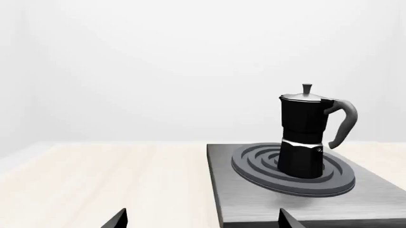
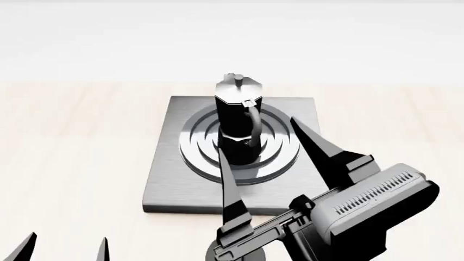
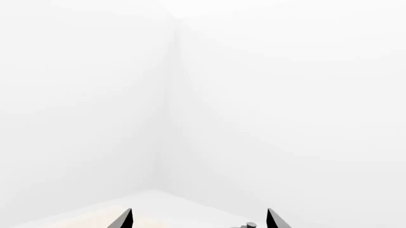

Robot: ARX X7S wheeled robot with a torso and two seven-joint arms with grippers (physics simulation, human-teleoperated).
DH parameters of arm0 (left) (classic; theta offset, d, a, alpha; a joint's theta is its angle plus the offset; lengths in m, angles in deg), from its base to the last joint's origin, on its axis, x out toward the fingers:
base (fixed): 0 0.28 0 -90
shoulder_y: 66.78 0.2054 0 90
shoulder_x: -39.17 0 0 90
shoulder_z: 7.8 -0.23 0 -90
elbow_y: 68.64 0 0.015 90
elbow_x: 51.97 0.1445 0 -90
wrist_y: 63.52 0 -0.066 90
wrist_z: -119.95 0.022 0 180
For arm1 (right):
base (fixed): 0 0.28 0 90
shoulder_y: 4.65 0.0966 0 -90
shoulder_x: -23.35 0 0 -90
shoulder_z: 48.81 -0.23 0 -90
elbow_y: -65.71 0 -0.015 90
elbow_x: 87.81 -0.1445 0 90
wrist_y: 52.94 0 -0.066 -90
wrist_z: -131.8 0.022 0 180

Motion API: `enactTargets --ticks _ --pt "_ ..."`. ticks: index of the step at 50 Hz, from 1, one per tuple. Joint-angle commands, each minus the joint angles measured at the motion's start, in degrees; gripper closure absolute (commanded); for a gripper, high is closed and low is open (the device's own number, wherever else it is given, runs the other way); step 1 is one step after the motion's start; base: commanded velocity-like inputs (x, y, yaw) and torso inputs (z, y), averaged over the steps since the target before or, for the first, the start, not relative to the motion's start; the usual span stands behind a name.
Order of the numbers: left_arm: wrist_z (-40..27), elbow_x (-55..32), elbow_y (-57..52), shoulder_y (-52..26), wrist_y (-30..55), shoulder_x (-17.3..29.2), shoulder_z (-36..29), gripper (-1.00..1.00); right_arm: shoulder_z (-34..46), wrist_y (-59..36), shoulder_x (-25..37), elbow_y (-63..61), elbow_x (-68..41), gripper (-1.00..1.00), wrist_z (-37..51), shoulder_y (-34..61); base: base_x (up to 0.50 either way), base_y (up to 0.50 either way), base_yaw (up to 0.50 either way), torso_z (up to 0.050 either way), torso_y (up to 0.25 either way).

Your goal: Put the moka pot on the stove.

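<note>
The black moka pot (image 2: 236, 122) with a silver lid stands upright on the dark rings of the grey stove plate (image 2: 170, 185), its handle facing me. My right gripper (image 2: 256, 133) is open and raised, with its two long fingers either side of the pot and holding nothing. In the right wrist view the gripper (image 3: 199, 219) is open, and only the lid's knob (image 3: 252, 225) shows. My left gripper (image 2: 67, 244) is open and empty, low at the near left. The left wrist view shows that gripper (image 1: 201, 219) open, the pot (image 1: 304, 142) and the stove (image 1: 254, 199).
The stove lies on a light wooden table (image 2: 73, 136) that spreads to both sides. A plain white wall stands behind the table. My right arm's grey body (image 2: 370, 201) fills the near right.
</note>
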Motion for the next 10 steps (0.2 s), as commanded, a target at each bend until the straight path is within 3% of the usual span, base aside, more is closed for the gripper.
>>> enactTargets --ticks 1,10 --pt "-0.23 0.11 -0.6 0.18 0.13 0.21 -0.2 -1.0 0.04 -0.45 1.06 -5.03 -1.0 -1.0 0.82 -2.45 0.0 0.0 0.0 0.0 0.0" --pt "-0.36 -0.11 -1.03 0.13 0.31 0.41 -0.15 -1.0 -0.08 -0.52 1.79 -7.32 -1.15 -1.0 1.65 -4.04 0.0 0.0 0.0 0.0 0.0"
